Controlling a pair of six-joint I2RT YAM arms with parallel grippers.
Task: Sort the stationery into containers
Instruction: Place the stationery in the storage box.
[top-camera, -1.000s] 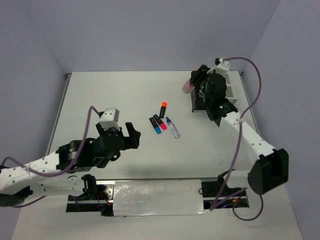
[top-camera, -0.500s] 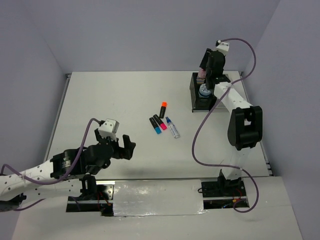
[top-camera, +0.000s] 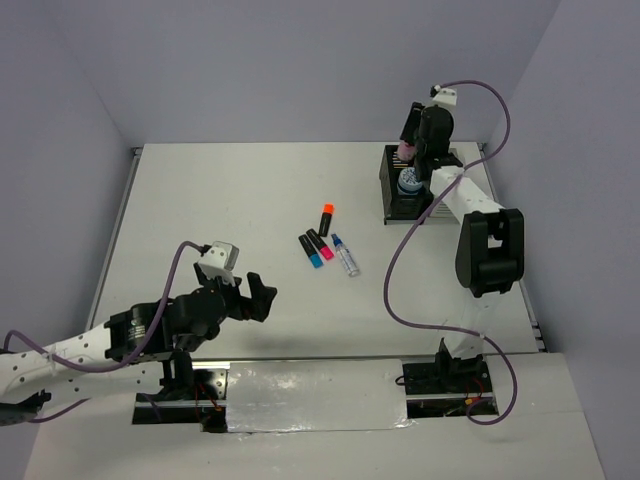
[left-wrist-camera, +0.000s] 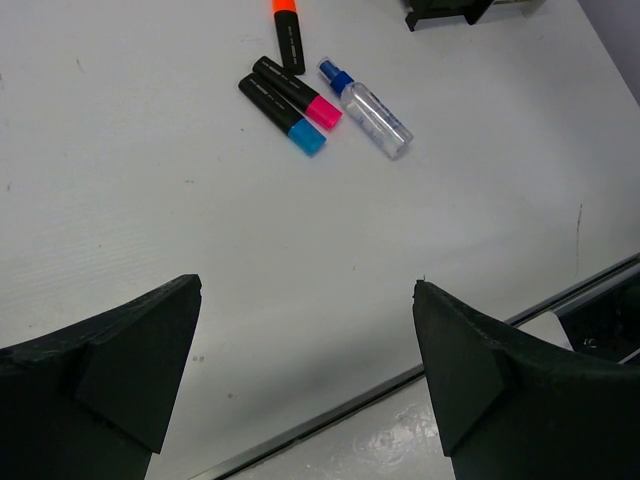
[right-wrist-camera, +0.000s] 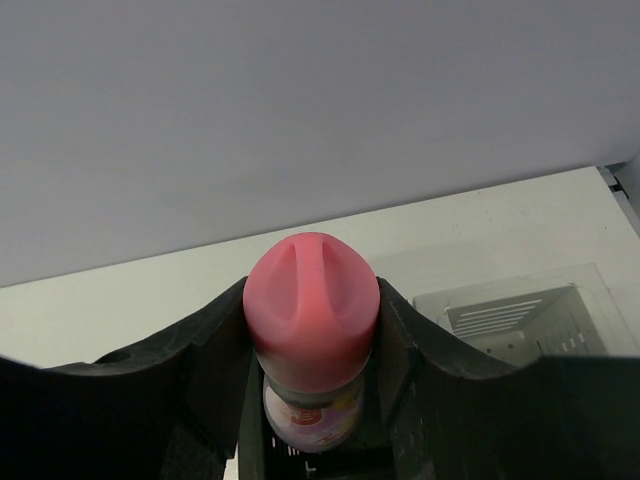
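Right gripper clamps the pink-capped tube upright over the black box beside the white box, left gripper hangs wide open above the table, markers and blue-capped spray bottle lying mid-table.

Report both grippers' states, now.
Left gripper: open, empty.
Right gripper: closed on the pink-capped tube.
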